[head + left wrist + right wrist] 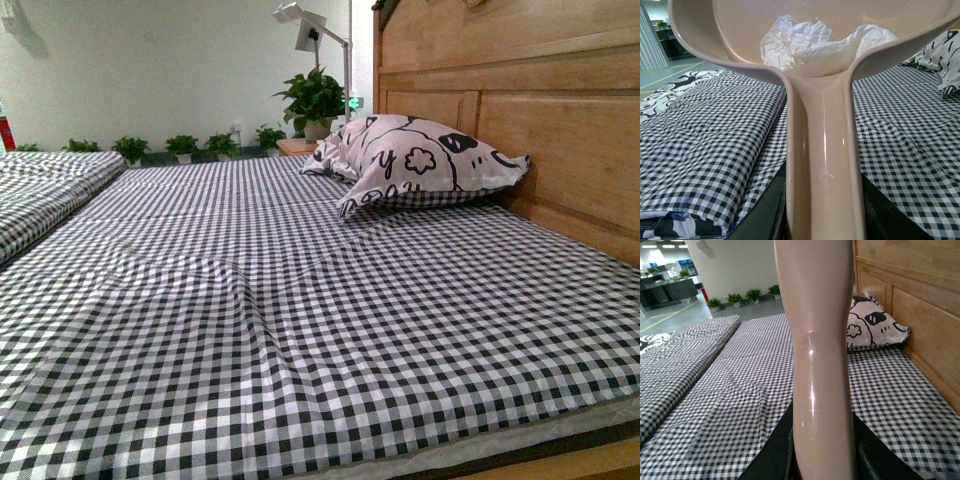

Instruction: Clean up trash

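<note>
1. Pink-beige plastic fills both wrist views: left gripper (822, 220) clamped on the dustpan (822, 150) by its handle, dark jaws showing either side of the stem at the frame's lower edge.
2. Same colour in the right wrist view: right gripper (822, 460) closed on a smooth pink-beige handle (820, 340), probably the matching brush, though its head is cut off above the frame.
3. White-grey and crumpled, the trash (810, 42) lying inside the dustpan's scoop, resting against the throat where scoop meets handle.
4. Bed (300, 320) in black-and-white gingham showing no wad in the front view; only the pillow (415, 160) against the wooden headboard (540, 110).
5. Judged: collection done, carry and tipping out remaining. Best done by keeping the scoop level or tilted slightly back, moving slowly, since so light a wad could slide or blow out.
6. Hidden: neither arm visible in the front view; no bin seen anywhere; the scoop's front lip cropped; whether other scraps remain beyond the frames, impossible to tell.
</note>
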Controlling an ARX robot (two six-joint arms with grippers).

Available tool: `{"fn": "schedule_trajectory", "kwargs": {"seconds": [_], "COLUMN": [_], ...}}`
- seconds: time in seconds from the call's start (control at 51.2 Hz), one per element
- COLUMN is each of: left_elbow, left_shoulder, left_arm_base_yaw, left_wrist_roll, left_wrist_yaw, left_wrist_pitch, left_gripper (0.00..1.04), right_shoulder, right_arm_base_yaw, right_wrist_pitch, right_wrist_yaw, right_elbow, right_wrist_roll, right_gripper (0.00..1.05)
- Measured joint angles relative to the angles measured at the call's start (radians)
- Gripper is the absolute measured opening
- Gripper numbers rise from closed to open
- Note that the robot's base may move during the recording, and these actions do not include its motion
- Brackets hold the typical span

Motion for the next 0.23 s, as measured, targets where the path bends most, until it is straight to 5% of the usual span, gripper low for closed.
{"fn": "schedule_trajectory", "kwargs": {"seconds": [0.234], "left_elbow": [0.0], "left_shoulder": [0.0], "left_arm_base_yaw": [0.0], "left_wrist_roll": [0.0], "left_wrist_yaw": [0.0], "left_wrist_pitch": [0.0], "left_gripper": [0.26], "right_shoulder": [0.0], "right_arm_base_yaw": [0.0], "right_wrist_pitch": [0.0], "right_wrist_yaw": [0.0], "right_elbow": [0.0], "right_wrist_roll": [0.0], "right_gripper": [0.19]}}
